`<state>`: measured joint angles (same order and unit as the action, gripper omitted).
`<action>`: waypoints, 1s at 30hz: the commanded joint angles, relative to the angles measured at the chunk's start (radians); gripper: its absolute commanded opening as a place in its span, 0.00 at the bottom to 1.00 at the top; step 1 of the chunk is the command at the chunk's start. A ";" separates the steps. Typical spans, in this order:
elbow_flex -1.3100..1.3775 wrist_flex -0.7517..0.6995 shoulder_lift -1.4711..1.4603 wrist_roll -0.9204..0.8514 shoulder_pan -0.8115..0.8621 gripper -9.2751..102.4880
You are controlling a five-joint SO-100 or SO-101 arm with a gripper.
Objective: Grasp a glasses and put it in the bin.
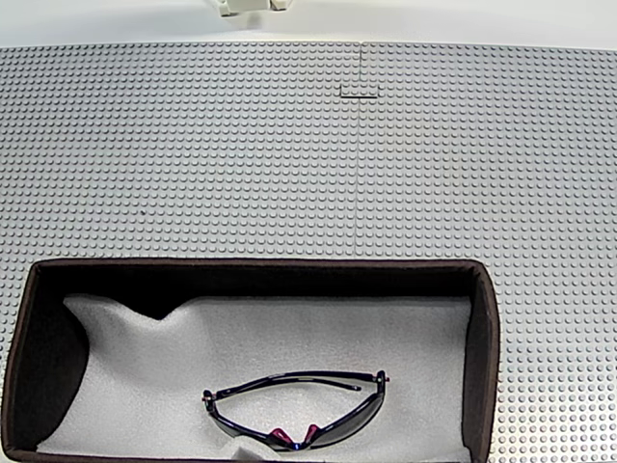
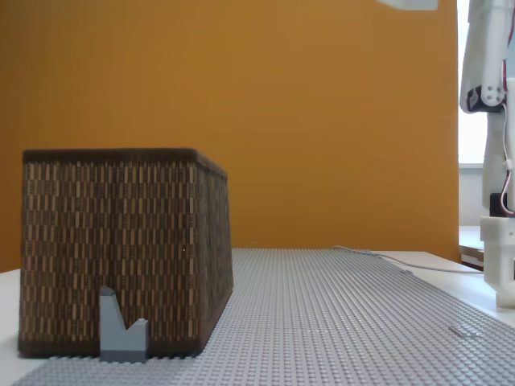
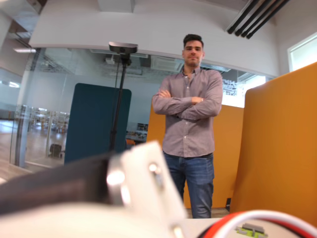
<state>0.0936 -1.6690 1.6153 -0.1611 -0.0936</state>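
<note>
The glasses [image 1: 352, 417] lie inside the bin [image 1: 260, 262] on its white foam lining, near the front right, with dark lenses and red nose pads toward the bottom edge of a fixed view. In another fixed view the bin [image 2: 121, 241] stands as a brown woven box at the left, and the white arm [image 2: 491, 161] is raised at the far right, well away from it. A white piece of the arm [image 1: 246, 6] pokes in at the top edge. In the wrist view the gripper [image 3: 133, 183] is a blurred white and dark shape pointing level out into the room; its jaws are not readable.
A grey studded baseplate [image 1: 308, 164] covers the table, with a small flat plate [image 1: 359, 94] at the back. A grey brick [image 2: 122, 330] leans at the bin's front. A white cable [image 2: 386, 259] runs at the rear. A person [image 3: 190, 124] and a camera stand [image 3: 121, 74] are beyond the table.
</note>
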 commanded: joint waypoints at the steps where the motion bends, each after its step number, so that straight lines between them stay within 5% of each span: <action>1: 0.025 -0.046 0.077 -0.002 0.009 0.08; 10: -0.103 -0.032 0.356 -0.051 0.005 0.08; 18: -0.956 0.411 0.769 -0.011 0.028 0.08; 30: -1.747 0.845 1.026 0.015 0.100 0.08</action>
<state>-1.4895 -0.9235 2.5863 -0.1457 -0.0123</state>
